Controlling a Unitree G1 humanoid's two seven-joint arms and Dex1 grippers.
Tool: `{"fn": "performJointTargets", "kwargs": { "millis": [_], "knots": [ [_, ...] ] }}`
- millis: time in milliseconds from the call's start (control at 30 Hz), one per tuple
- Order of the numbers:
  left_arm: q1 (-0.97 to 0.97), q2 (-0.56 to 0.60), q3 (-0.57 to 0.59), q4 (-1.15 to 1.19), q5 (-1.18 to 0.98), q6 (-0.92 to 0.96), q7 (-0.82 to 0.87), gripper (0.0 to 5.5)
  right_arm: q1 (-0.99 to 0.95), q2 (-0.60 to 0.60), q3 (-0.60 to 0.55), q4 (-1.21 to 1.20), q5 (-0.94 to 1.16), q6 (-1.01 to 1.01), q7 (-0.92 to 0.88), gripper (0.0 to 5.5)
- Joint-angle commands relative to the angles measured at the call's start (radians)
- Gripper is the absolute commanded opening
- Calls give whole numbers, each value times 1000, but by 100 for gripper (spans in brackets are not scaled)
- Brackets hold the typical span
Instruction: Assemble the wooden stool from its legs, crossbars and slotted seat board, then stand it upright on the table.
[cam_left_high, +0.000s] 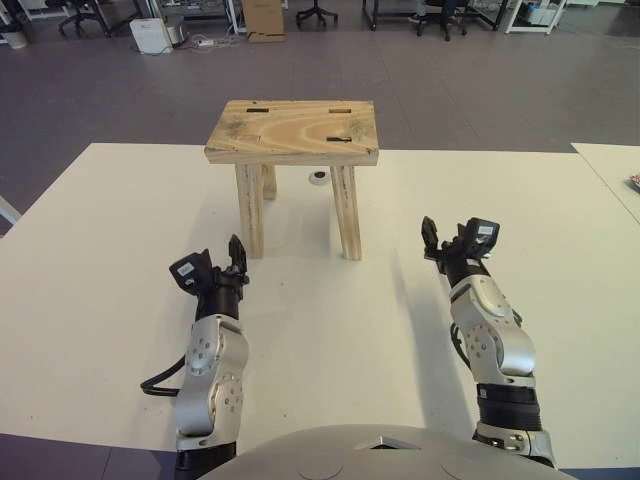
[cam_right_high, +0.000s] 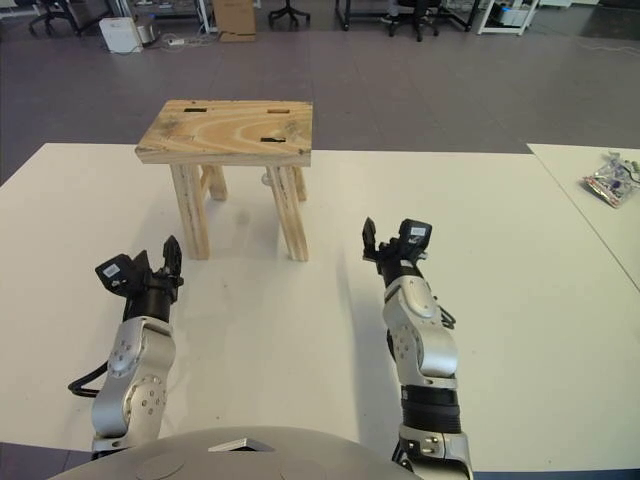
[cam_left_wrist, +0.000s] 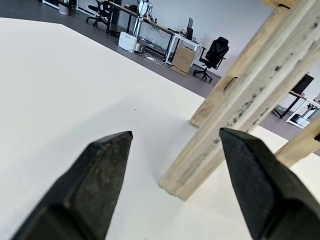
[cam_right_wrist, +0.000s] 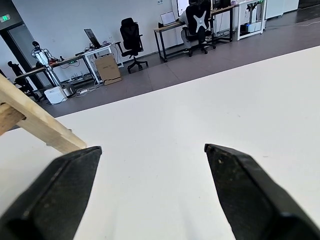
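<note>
The wooden stool (cam_left_high: 293, 133) stands upright on the white table (cam_left_high: 100, 260), its slotted seat board on top and its legs (cam_left_high: 250, 210) on the tabletop. My left gripper (cam_left_high: 214, 262) is raised above the table just in front of the stool's near left leg (cam_left_wrist: 235, 115), open and holding nothing. My right gripper (cam_left_high: 452, 238) sits to the right of the stool's near right leg (cam_right_wrist: 35, 125), open as well, with bare tabletop between its fingers (cam_right_wrist: 250, 195).
A small round white object (cam_left_high: 319, 178) lies on the table behind the stool. A packet (cam_right_high: 608, 180) sits on a neighbouring table at the far right. Office chairs, desks and boxes stand on the floor beyond the table's far edge.
</note>
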Motion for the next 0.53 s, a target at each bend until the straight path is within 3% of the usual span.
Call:
{"fn": "performJointTargets", "kwargs": {
  "millis": [33, 367, 533],
  "knots": [
    [-65, 0, 8, 12, 37, 40, 11, 320, -19, 41, 30, -9, -36, -28, -11, 386],
    [-202, 94, 73, 43, 25, 74, -102, 320, -16, 118, 25, -20, -102, -108, -68, 386],
    [-189, 82, 115, -4, -9, 93, -109, 320, -19, 119, 27, -32, -122, -110, -66, 386]
  ]
}}
